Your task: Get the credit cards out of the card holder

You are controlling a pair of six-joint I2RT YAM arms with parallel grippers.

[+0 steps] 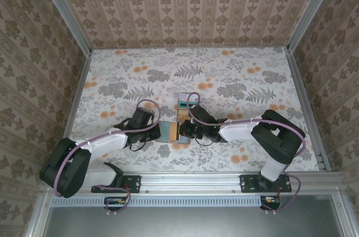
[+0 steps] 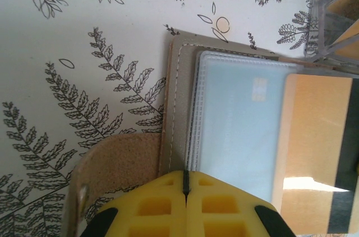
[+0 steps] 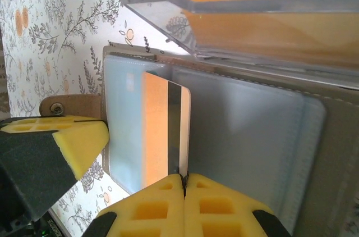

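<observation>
The holder (image 3: 252,136) lies open and flat on the table (image 1: 247,80), directly under and ahead of the right gripper (image 3: 184,182). That gripper's yellow pads are pressed together on one long edge of the gold card (image 3: 157,130). The card's long axis, and the dark stripe along it, run straight ahead from the fingertips. The card overlaps a blue-grey pocket face and looks tilted up off it. I judge it to be loose or nearly loose from the pocket, though how much is tucked in I cannot tell.

The left gripper (image 2: 185,179) comes from the opposite side. Its pads are also pressed together, resting on the holder's nearest edge (image 2: 178,108), beside the snap tab (image 2: 106,164). It seems to be pinning the holder. Whether a sleeve is nipped between the pads is hidden. From this hand the card (image 2: 314,136) lies ahead and to the right, beyond the pale pocket.

So the right hand is the one with the card, and drawing back along its own reach looks like the way out. A clear box (image 3: 162,7) stands just beyond the holder's far edge, limiting room ahead. A teal card (image 1: 185,102) sits there. Behind and to the right of the right hand the table is open.
</observation>
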